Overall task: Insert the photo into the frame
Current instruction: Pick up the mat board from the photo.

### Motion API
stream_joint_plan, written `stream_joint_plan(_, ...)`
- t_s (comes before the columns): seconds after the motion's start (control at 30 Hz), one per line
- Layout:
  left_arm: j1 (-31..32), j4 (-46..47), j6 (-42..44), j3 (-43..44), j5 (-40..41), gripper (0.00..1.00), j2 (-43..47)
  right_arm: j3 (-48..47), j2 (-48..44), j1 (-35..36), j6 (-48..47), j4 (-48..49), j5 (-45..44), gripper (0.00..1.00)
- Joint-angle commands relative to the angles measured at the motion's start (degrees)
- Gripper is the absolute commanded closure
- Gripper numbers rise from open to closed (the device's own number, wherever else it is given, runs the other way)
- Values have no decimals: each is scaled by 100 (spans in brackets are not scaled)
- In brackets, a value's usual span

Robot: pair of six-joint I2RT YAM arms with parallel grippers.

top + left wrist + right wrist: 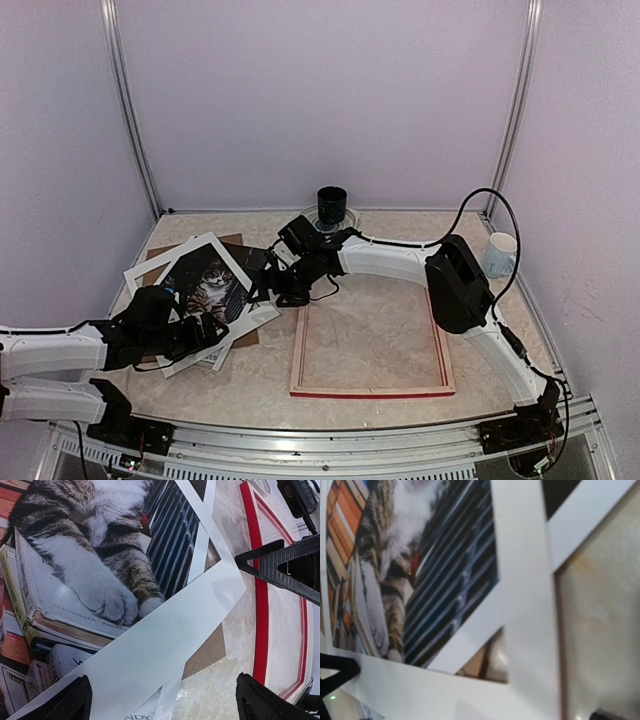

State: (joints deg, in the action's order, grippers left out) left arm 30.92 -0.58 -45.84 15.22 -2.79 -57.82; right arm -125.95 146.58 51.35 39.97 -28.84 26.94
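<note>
The photo point(207, 283), a tabby cat on books, lies at the left on a brown backing board point(160, 254). A white mat point(180, 252) lies skewed over it. The frame point(370, 388) lies pale back up at centre right, its red edge showing. My left gripper point(203, 334) is open over the mat's near corner point(165, 645), one finger point(75, 700) on each side, holding nothing. The photo point(85, 570) and the red frame point(260, 610) show there. My right gripper point(283, 287) is at the mat's right edge. Its view shows the photo point(435, 580) and mat point(520, 580) blurred; its fingertips show at the edges.
A dark cup point(332, 205) stands at the back centre on a clear dish. A white cup point(500, 254) stands at the right wall. The right arm point(400, 260) stretches across the frame's far side. Walls enclose the table on three sides.
</note>
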Motion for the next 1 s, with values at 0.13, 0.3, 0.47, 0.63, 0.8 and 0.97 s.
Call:
stream_joint_plan(0.13, 72, 456, 23, -166, -101, 1, -304, -93, 217, 41, 391, 196, 455, 6)
stream_joint_plan(0.3, 72, 481, 57, -184, -111, 1, -361, 96, -27, 26, 473, 365, 584, 6)
stream_joint_plan(0.47, 72, 462, 43, -233, -113, 1, -298, 816, -461, -129, 772, 1023, 951, 7)
stream_joint_plan(0.63, 72, 453, 32, -265, -110, 1, -237, 1958, -1019, -335, 1285, 2288, 1337, 8)
stream_joint_plan(0.8, 72, 473, 36, -257, -126, 1, -259, 2348, -1112, -423, 1660, 3305, 1830, 10)
stream_joint_plan(0.97, 72, 455, 32, -239, -151, 1, -264, 2319, -861, -403, 1990, 3867, 2130, 13)
